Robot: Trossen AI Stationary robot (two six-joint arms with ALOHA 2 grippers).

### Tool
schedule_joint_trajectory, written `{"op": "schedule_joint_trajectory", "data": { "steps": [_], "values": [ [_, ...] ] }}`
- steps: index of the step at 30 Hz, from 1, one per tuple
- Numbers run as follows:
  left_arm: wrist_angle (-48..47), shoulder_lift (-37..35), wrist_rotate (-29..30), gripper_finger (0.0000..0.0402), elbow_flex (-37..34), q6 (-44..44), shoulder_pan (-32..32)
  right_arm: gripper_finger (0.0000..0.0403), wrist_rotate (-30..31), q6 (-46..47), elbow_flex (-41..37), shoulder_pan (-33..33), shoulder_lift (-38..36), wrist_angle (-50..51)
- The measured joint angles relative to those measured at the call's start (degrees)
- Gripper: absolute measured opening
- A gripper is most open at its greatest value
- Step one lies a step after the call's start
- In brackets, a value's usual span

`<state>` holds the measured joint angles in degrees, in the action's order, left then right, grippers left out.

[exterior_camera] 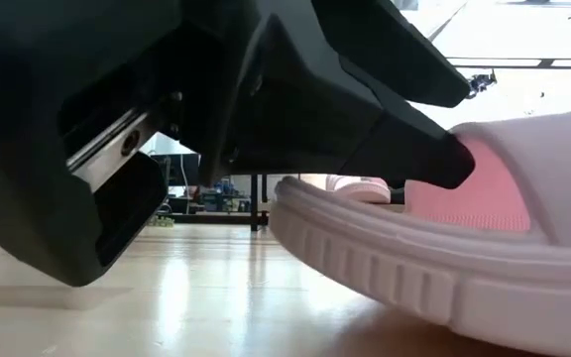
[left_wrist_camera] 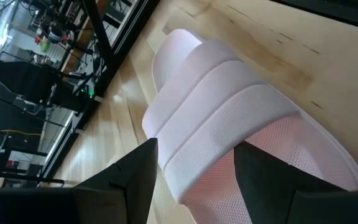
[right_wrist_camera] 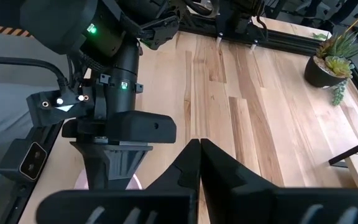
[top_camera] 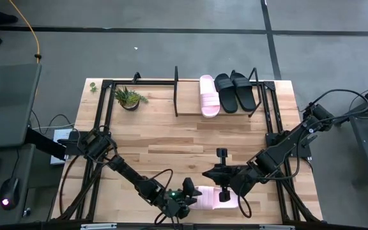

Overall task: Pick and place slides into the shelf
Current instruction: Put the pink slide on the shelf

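Note:
One pale pink slide (top_camera: pixel 214 197) lies near the table's near edge; its wide strap (left_wrist_camera: pixel 222 112) fills the left wrist view. My left gripper (top_camera: pixel 192 195) is at the slide's left end, part open around that strap. My right gripper (top_camera: pixel 207 173) hovers shut just beyond the slide on its far side, touching nothing (right_wrist_camera: pixel 199 163). The shelf (top_camera: pixel 176 91) stands at the far edge. On its board rest the other pink slide (top_camera: pixel 209 96) and two black slides (top_camera: pixel 234 91), soles down, side by side. My left gripper (left_wrist_camera: pixel 196 190) straddles the pink slide's strap at its side end (left_wrist_camera: pixel 194 168), one finger on each side across the strap's bands. In the low view a fingertip (exterior_camera: pixel 434 154) lies against the strap's edge, coming in nearly level from the table's left. Whether the sole is off the table I cannot tell.
A small potted plant (top_camera: pixel 130 98) stands at the far left, beside the shelf's left end. Black frame rails run along the table's left and right sides (top_camera: pixel 270 121). Bare wooden tabletop (top_camera: pixel 190 140) stretches between the shelf and both grippers. The shelf board is bare to the left of the pink slide.

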<state>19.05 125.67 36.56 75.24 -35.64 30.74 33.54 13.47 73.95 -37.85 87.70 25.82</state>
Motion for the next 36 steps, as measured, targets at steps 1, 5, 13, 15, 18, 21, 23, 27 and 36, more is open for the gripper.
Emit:
{"op": "schedule_joint_trajectory", "data": {
  "steps": [1,5,13,15,18,21,23,27,36],
  "values": [
    [0.0,0.0,-0.1,0.0193,0.0,0.0,0.0,0.0001,0.0,0.0,0.0,0.0,0.0,0.0],
    [0.1,0.0,-0.1,0.0193,0.0,0.1,0.0,0.0001,0.0,0.0,0.0,0.0,0.0,0.0],
    [0.3,0.0,-1.2,0.0193,0.0,1.8,-0.5,0.0001,0.0,0.0,0.0,0.0,0.0,-0.4],
    [0.3,0.0,-1.6,0.0193,0.0,2.8,-0.8,0.0001,0.0,0.0,0.0,0.0,0.0,-0.4],
    [0.0,0.0,-2.5,0.0193,0.0,3.7,-1.2,0.0001,0.0,0.0,0.0,0.0,0.0,-0.4],
    [-0.3,0.0,-2.6,0.0193,0.0,4.1,-1.2,0.0001,0.0,0.0,0.0,0.0,0.0,-0.4],
    [-0.2,0.0,-2.5,0.0193,0.0,4.0,-1.2,0.0001,0.0,0.0,0.0,0.0,0.0,-0.4],
    [0.3,0.0,-2.5,0.0193,0.0,4.0,-1.2,0.0001,0.0,0.0,0.0,0.0,0.0,-0.4],
    [0.4,0.0,-5.5,0.0098,0.0,3.9,-1.2,0.0001,0.0,0.0,0.0,0.0,0.0,-0.4]
  ]
}}
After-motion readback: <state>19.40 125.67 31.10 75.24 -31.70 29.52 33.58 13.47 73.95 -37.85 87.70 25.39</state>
